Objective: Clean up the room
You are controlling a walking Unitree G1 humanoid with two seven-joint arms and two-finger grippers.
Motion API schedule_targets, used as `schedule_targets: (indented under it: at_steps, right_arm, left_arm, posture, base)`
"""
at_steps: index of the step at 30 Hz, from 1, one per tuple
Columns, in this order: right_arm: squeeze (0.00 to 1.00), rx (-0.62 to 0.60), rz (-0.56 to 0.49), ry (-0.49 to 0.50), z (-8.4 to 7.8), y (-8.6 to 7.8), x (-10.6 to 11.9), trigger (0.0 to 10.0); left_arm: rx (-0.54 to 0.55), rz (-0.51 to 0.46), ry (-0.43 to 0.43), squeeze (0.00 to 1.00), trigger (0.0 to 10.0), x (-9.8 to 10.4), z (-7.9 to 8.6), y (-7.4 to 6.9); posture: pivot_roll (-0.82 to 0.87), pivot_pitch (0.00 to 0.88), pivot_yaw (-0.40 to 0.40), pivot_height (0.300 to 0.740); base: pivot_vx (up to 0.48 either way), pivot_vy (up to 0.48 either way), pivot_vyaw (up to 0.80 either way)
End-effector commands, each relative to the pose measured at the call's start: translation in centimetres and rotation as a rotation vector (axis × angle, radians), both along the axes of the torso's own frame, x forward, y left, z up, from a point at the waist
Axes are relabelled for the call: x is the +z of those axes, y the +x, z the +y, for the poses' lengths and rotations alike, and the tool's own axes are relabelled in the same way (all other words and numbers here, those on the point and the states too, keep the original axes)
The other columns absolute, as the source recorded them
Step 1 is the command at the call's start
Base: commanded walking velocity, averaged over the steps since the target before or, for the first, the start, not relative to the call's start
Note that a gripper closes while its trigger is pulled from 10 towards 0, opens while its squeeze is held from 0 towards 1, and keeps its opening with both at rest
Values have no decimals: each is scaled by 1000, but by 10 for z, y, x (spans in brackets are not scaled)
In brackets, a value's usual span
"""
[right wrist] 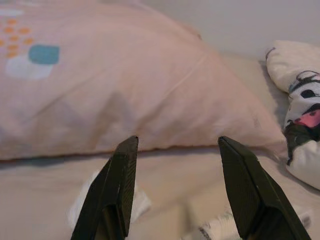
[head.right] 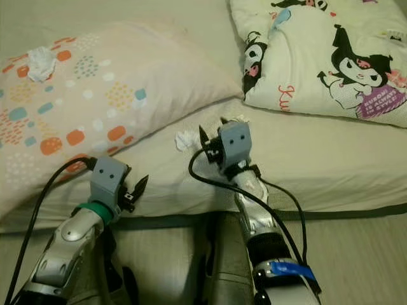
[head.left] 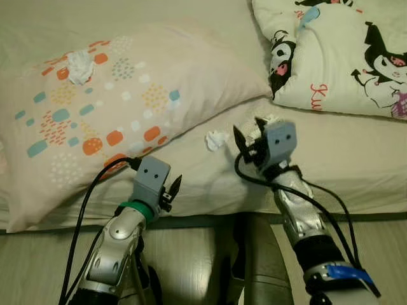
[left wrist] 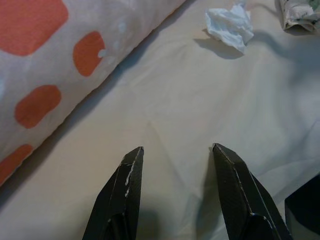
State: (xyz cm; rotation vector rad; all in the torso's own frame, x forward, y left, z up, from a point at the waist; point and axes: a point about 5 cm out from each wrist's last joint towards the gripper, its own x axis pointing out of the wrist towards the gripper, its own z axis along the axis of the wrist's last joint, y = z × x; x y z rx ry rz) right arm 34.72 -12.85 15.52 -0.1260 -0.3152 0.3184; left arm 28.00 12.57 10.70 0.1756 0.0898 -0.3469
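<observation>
A crumpled white tissue (head.left: 216,140) lies on the cream bed sheet (head.left: 343,165), just off the pillow's lower edge. My right gripper (head.left: 249,136) hovers open right beside it, with the tissue (right wrist: 84,206) blurred below its fingers. A second crumpled wad with dark print (left wrist: 300,12) sits close behind that gripper. Another white tissue (head.left: 79,65) rests on top of the patterned pillow (head.left: 127,101) at the far left. My left gripper (head.left: 172,190) is open and empty over the bed's front edge, pointing toward the first tissue (left wrist: 230,27).
A white quilt with cartoon prints (head.left: 337,51) is bunched at the back right of the bed. The large pillow covers the left half. Pale wooden floor (head.left: 203,260) runs along the bed's near edge under my arms.
</observation>
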Motion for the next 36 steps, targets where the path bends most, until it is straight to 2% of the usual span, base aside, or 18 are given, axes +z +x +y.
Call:
schedule_targets:
  at_steps: [1,3,6,7,8,12,14,19,21,25,28,29,30,31,33,34,35,36]
  right_arm:
    - [0,-55,132,26,-12,2,-23,10000]
    - [0,-54,159,30,-13,4,-26,10000]
    - [0,52,209,79,-8,8,-27,10000]
    - [0,52,209,79,-8,8,-27,10000]
    - [0,132,217,79,-2,8,-25,10000]
    - [0,182,226,69,3,9,-23,10000]
    - [0,280,264,31,13,13,-20,10000]
    - [0,311,308,2,20,18,-22,10000]
    - [0,324,350,-3,23,20,-25,10000]
    - [0,284,394,-56,20,25,-30,10000]
    - [0,277,417,-70,18,27,-30,10000]
    - [0,275,425,-74,18,28,-29,8588]
    - [0,275,425,-74,18,28,-29,8588]
    - [0,269,435,-82,18,30,-28,4431]
    - [0,269,435,-82,18,30,-28,4431]
    - [0,263,438,-86,17,31,-27,3608]
    - [0,261,441,-94,17,32,-26,0]
    - [0,261,441,-94,17,32,-26,0]
  left_arm:
    - [-6,21,-5,0,10000,-4,-1,-2]
    - [-6,20,-6,0,10000,-4,-2,-2]
    - [-7,21,-4,0,10000,-4,-2,-3]
    - [-7,21,-4,0,10000,-4,-2,-3]
    - [-8,21,-3,0,10000,-3,-1,-3]
    - [-8,20,-2,0,10000,-3,-1,-3]
    - [-7,16,2,0,10000,-1,2,-5]
    - [-32,2,19,0,10000,6,11,-11]
    - [-49,-15,35,0,10000,16,25,-14]
    - [-42,-41,36,0,10000,32,41,-17]
    - [-67,-41,29,0,10000,36,40,-22]
    - [-94,-32,23,0,10000,37,37,-25]
    - [-94,-32,23,0,10000,37,37,-25]
    - [-139,-18,13,0,10000,37,30,-31]
    - [-139,-18,13,0,10000,37,30,-31]
    - [-164,-13,7,0,10000,38,27,-34]
    - [-199,-8,6,0,10000,40,24,-37]
    - [-199,-8,6,0,10000,40,24,-37]
  posture:
    - [-17,151,6,520]
    - [-17,151,6,520]
    - [-14,152,9,520]
    - [-14,152,9,520]
    - [-8,154,11,520]
    - [-3,157,10,520]
    - [11,165,6,520]
    - [43,187,2,520]
    - [74,201,-3,520]
    - [120,233,-9,520]
    - [132,246,-9,520]
    - [133,251,-9,520]
    - [133,251,-9,520]
    - [136,256,-11,520]
    - [136,256,-11,520]
    - [136,257,-11,520]
    - [139,261,-12,520]
    - [139,261,-12,520]
  base:
    - [0,0,0]
    - [0,0,0]
    - [0,0,0]
    - [0,0,0]
    - [0,0,0]
    - [0,0,0]
    - [0,0,0]
    - [0,0,0]
    - [0,0,0]
    - [0,0,0]
    - [0,0,0]
    - [0,0,0]
    - [0,0,0]
    - [0,0,0]
    - [0,0,0]
    - [0,0,0]
    - [0,0,0]
    - [0,0,0]
